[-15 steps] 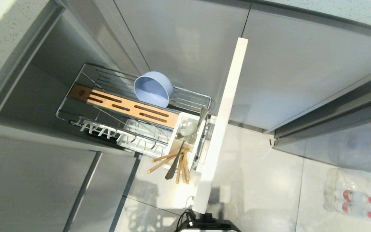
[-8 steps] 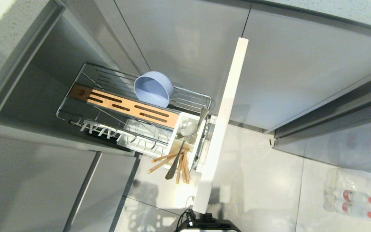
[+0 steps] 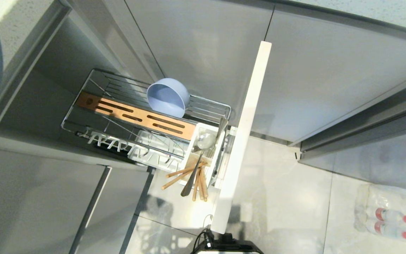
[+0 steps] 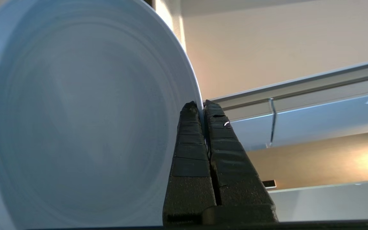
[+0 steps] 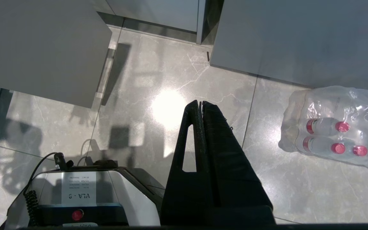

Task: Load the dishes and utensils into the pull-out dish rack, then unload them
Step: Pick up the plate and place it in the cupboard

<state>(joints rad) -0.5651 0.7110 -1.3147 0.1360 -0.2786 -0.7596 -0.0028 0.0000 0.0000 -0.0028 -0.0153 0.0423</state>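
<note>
Jaws of the left gripper (image 4: 202, 107) pinch the rim of the light-blue plate (image 4: 75, 121), whose broad face fills the wrist view. Jaws of the right gripper (image 5: 200, 105) are pressed together on nothing, hanging over the floor (image 5: 158, 83) near a pack of bottles (image 5: 334, 127). In the head view, the bowl (image 3: 167, 97) leans in the pulled-out rack (image 3: 210, 104) at about 11 o'clock from the white caddy (image 3: 220, 155). The spoon (image 3: 204, 141) and chopsticks (image 3: 183, 174) stand in that caddy, their ends pointing toward 7 o'clock.
</note>
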